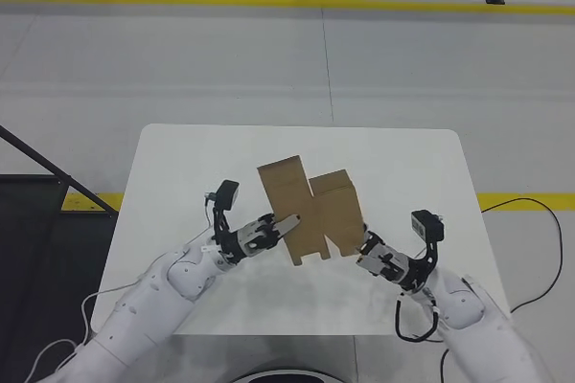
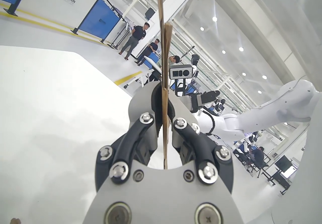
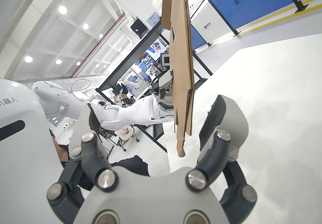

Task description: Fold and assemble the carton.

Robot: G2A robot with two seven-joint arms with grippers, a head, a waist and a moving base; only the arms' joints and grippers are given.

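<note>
Cardboard carton edge clamped by left gripper; right gripper spread around corner

A white table is standing on grey floor; a yellow line is running beside it, and ceiling lights are shining overhead.

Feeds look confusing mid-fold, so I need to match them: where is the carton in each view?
Top view: carton over mid-table, between both arms.
Left wrist view: carton seen edge-on, clamped in the left hand.
Right wrist view: carton standing between the open fingers of the right hand.
Shared landmark: the white table.
</note>
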